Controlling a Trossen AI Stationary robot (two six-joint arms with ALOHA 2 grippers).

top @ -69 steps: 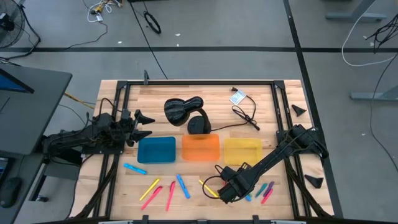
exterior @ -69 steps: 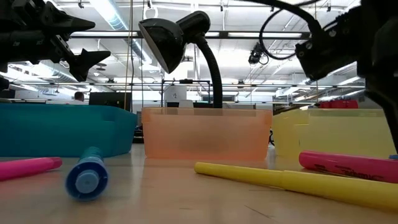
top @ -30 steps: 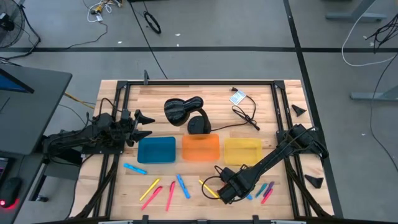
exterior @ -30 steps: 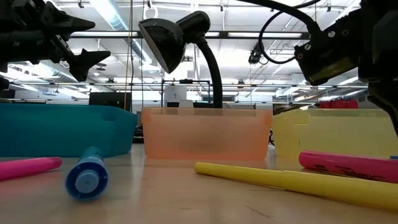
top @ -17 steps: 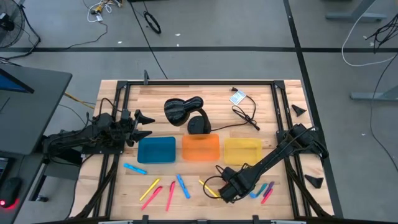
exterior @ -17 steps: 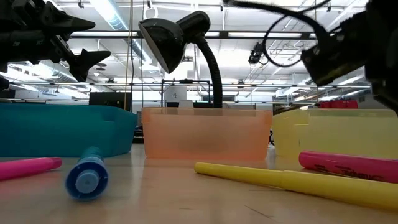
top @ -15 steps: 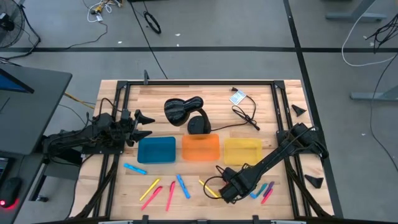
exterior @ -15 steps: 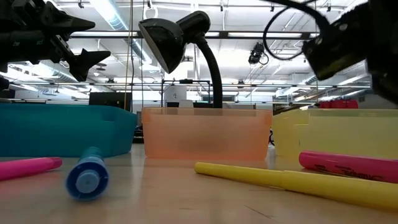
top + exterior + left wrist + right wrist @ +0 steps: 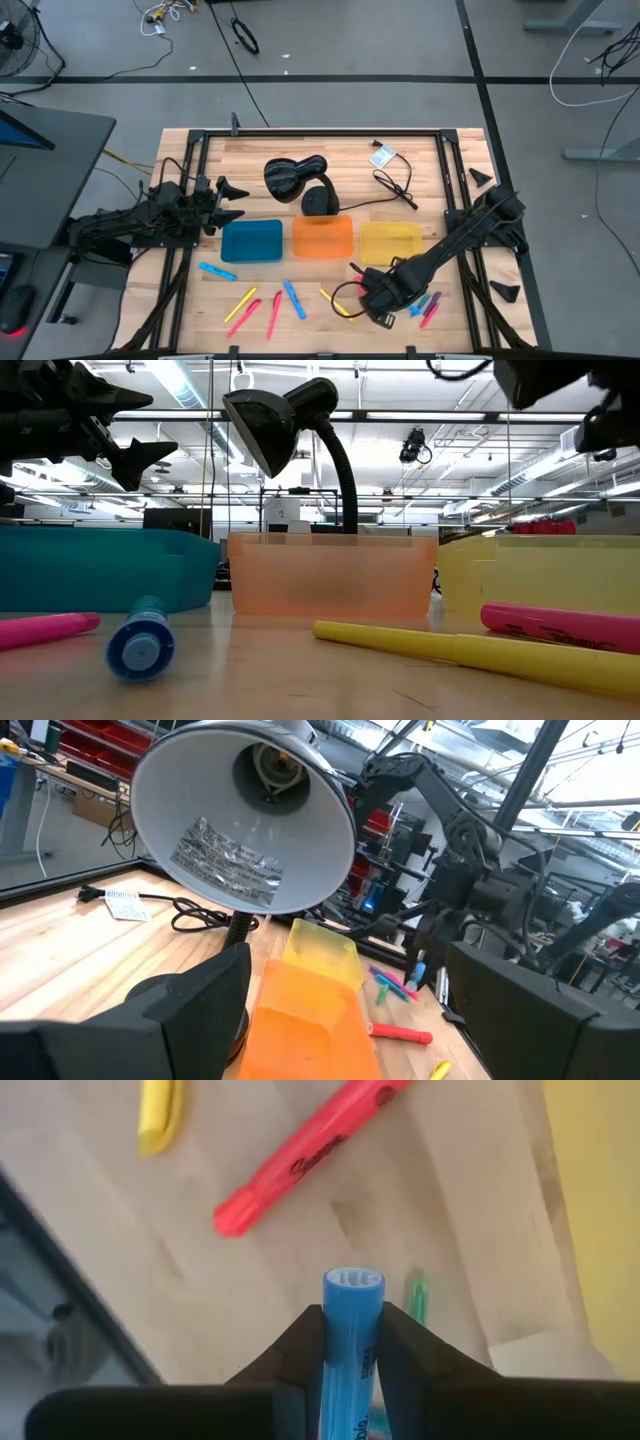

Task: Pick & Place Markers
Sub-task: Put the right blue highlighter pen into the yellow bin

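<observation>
Near the table's [image 9: 420, 150] front edge, the right gripper [image 9: 349, 1342] clamps a blue marker [image 9: 350, 1342], seemingly lifted clear; the left gripper [image 9: 228, 202] waits spread wide at the left edge.

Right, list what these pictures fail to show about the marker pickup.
- Right gripper, shut on the blue marker: in the high view the arm's own body covers the grip.
- Blue marker's lower end: hidden between the fingers in the right wrist view.
- Low view: the picture's top edge cuts off the right arm, so no grip shows.
- Green marker: mostly hidden behind a finger.
</observation>
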